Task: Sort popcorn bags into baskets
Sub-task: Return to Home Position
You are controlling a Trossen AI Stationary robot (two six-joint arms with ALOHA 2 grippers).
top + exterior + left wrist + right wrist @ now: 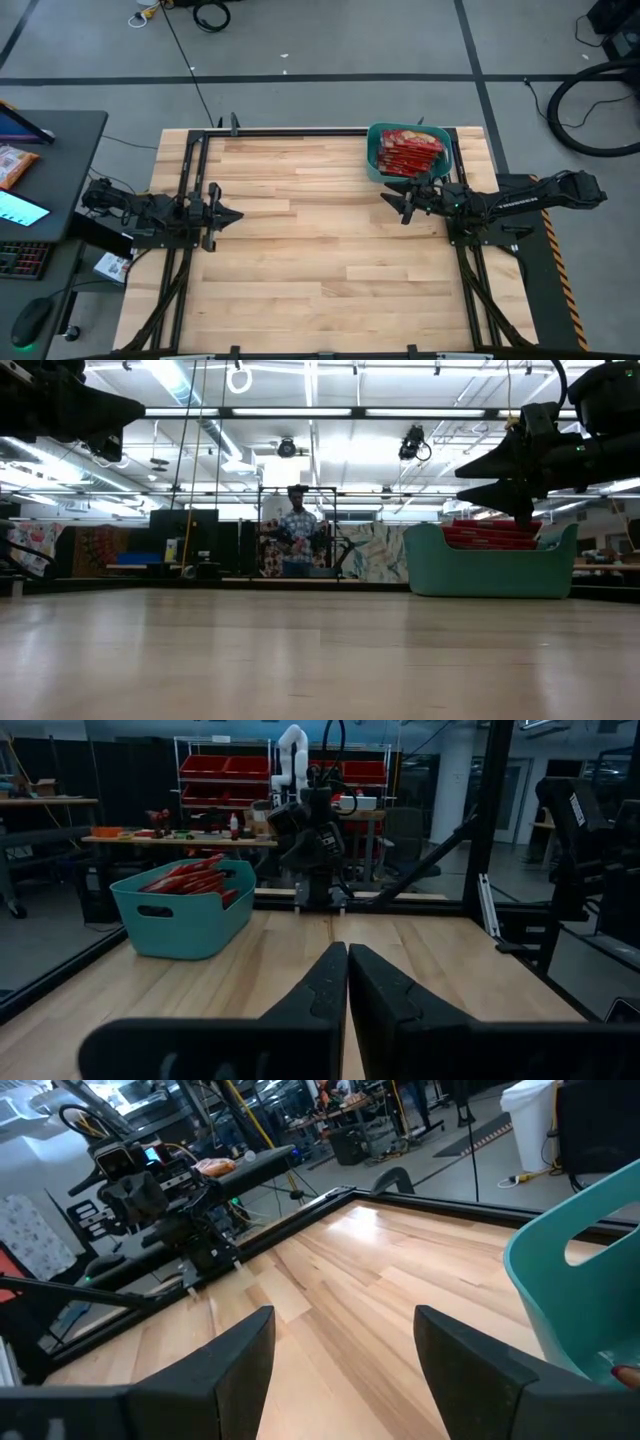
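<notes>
Many flat red popcorn bags [408,153] fill teal plastic bin [372,165]. Right gripper [393,205] by bin, jaws spread; left gripper [235,214] jaws pressed together. Sorting looks done; next, park arms.

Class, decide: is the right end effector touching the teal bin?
Apart. In the high view, the right end effector overlaps the teal bin's near edge, but it hangs higher than the rim.

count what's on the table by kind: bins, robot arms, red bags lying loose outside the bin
teal bin: 1
robot arms: 2, with the left gripper shut at the table's left edge and the right gripper open near the bin
red popcorn bags loose on the table: 0; they lie stacked in the bin, too overlapped to count
total: 3
</notes>
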